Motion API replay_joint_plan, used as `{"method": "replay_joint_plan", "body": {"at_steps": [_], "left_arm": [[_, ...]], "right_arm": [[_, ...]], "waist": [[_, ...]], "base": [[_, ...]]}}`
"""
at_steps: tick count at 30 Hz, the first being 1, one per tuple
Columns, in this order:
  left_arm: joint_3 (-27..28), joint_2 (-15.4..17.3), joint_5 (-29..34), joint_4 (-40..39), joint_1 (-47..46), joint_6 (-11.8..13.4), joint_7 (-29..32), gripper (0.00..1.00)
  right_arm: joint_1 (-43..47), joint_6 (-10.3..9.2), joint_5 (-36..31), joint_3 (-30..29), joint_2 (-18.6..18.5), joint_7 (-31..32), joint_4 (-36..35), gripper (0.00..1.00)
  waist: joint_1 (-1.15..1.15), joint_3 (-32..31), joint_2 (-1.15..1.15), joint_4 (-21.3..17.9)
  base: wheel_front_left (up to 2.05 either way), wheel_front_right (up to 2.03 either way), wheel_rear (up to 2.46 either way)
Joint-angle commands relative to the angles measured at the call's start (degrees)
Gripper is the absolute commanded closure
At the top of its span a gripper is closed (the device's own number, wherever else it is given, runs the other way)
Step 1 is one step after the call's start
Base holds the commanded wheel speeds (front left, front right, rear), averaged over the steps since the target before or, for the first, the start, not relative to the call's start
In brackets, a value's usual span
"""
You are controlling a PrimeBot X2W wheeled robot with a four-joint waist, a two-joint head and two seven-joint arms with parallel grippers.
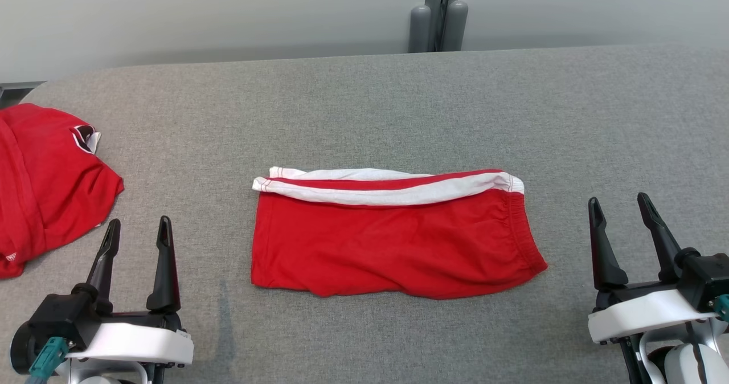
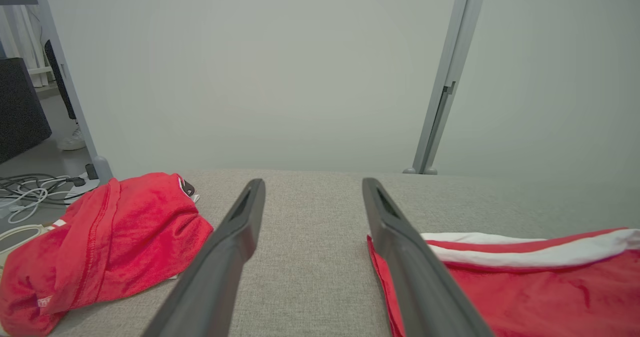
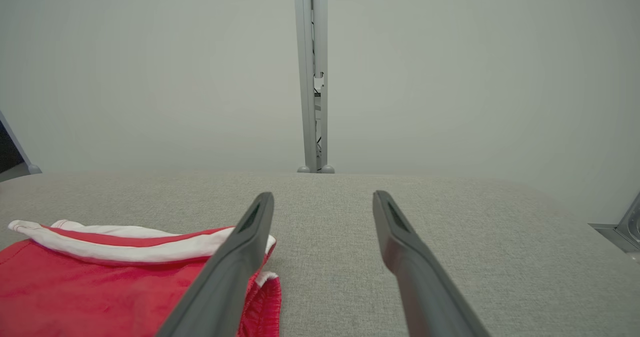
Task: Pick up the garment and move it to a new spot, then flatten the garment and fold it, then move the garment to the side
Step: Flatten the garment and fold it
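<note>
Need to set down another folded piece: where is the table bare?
Bare: the grey table behind the folded red shorts, and between them and the right end effector. Crowded: the left edge, where another red garment lies by the left end effector.

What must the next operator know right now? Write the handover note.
Left claw: open, empty, left of the red fabric shorts with a white stripe.
Right claw: open, empty, right of them.
Shorts: lying folded mid-way across the grey cloth-covered table; a crumpled red garment lies far left.
Done, by the look of it: placing, flattening, folding.
Left: move the shorts to the side.
</note>
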Motion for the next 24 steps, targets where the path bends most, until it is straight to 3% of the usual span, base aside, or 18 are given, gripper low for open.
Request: {"method": "replay_joint_plan", "body": {"at_steps": [1, 14, 24], "left_arm": [[0.1, 0.3, 0.5, -0.2, 0.4, -0.3, -0.1, 0.0], [-0.6, 0.3, 0.4, 0.4, -0.5, -0.4, 0.0, 0.0], [-2.3, -0.5, 0.3, 1.5, -5.0, -2.1, 0.2, 0.0]], "right_arm": [[0.3, 0.0, 0.2, 0.0, -0.3, 0.3, -0.1, 0.0], [0.1, 0.0, 0.4, -0.3, -0.3, 0.4, 0.6, 0.0], [-3.0, 0.0, -0.1, 1.5, -0.3, 3.8, 5.3, 0.0]], "waist": [[0.0, 0.0, 0.0, 0.1], [0.0, 0.4, 0.0, 0.8], [0.0, 4.5, 0.0, 4.9]], "base": [[0.0, 0.0, 0.0], [0.0, 0.0, 0.0], [0.0, 0.0, 0.0]]}}
